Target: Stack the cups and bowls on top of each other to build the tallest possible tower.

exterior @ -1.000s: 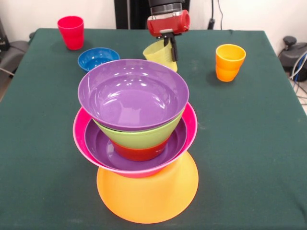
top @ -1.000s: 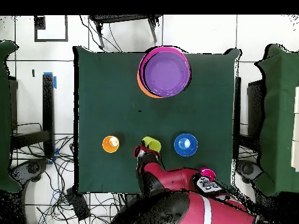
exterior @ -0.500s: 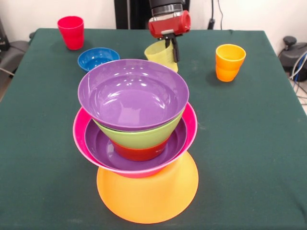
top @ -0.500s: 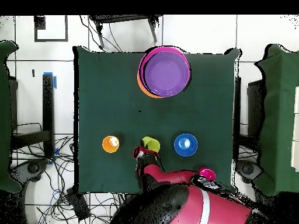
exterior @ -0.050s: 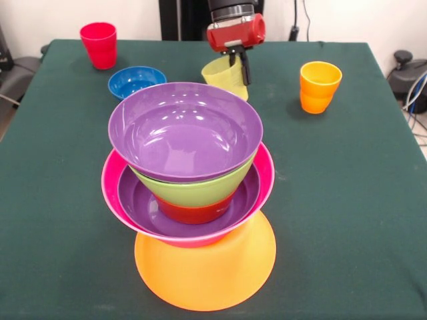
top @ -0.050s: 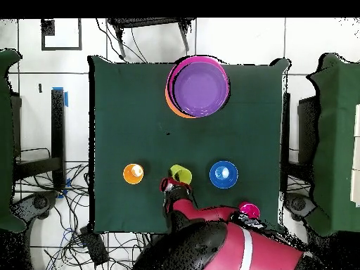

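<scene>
Bowls make up the tower [exterior @ -0.050s: 193, 200], which fills the middle and lower part of the front view: a large orange bowl [exterior @ -0.050s: 207, 273] lies upturned on the green table [exterior @ -0.050s: 347, 213] as the base, a hot pink bowl [exterior @ -0.050s: 263, 180] sits on it, a purple bowl [exterior @ -0.050s: 143, 207] nests inside that, then a small red-orange bowl [exterior @ -0.050s: 193, 213], a lime green bowl [exterior @ -0.050s: 193, 190] and a second purple bowl [exterior @ -0.050s: 183, 130] open at the top.

The step in hand looks like fetching the next piece. The gripper [exterior @ -0.050s: 235, 61] at the top centre of the front view is clamped on the rim of the pale yellow cup [exterior @ -0.050s: 223, 75], one finger inside and one outside. The cup hangs tilted and appears lifted just clear of the cloth, though its foot is hidden behind the top purple bowl. In the overhead view the same cup [top @ -0.050s: 181, 172] sits in the lower middle of the frame, between the orange cup [top @ -0.050s: 133, 173] to its left and the blue bowl [top @ -0.050s: 223, 174] to its right. The red cup [exterior @ -0.050s: 99, 44] stands untouched at the upper left of the front view.

The next move likely calls for raising the yellow cup well above the top bowl's rim, carrying it over the tower's centre, levelling it and setting it down gently, since the nested bowls look slightly off-centre on the base.
</scene>
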Available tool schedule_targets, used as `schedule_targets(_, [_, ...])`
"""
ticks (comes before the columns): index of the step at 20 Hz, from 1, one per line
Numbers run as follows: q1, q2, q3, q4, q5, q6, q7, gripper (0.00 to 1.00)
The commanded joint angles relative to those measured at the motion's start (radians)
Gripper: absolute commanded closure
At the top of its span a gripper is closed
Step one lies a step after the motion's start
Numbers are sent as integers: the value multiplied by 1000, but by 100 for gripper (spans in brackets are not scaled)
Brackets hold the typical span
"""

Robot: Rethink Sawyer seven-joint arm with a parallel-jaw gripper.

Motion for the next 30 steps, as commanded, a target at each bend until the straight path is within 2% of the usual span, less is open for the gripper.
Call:
schedule_targets(1, [23, 93, 3, -37, 77, 189, 94, 0])
schedule_targets(4, [14, 84, 18, -36, 74, 224, 90, 0])
schedule_targets(5, [-11, 78, 45, -34, 63, 274, 87, 0])
schedule_targets(9, [-60, 54, 88, -21, 39, 303, 96, 0])
schedule_targets(15, [-78, -64, 141, 64, 62, 365, 103, 0])
schedule_targets(22, [-107, -156, 185, 108, 75, 420, 107, 0])
schedule_targets(26, [-125, -250, 227, 153, 96, 462, 113, 0])
schedule_targets(30, [-119, -311, 229, 185, 116, 452, 128, 0])
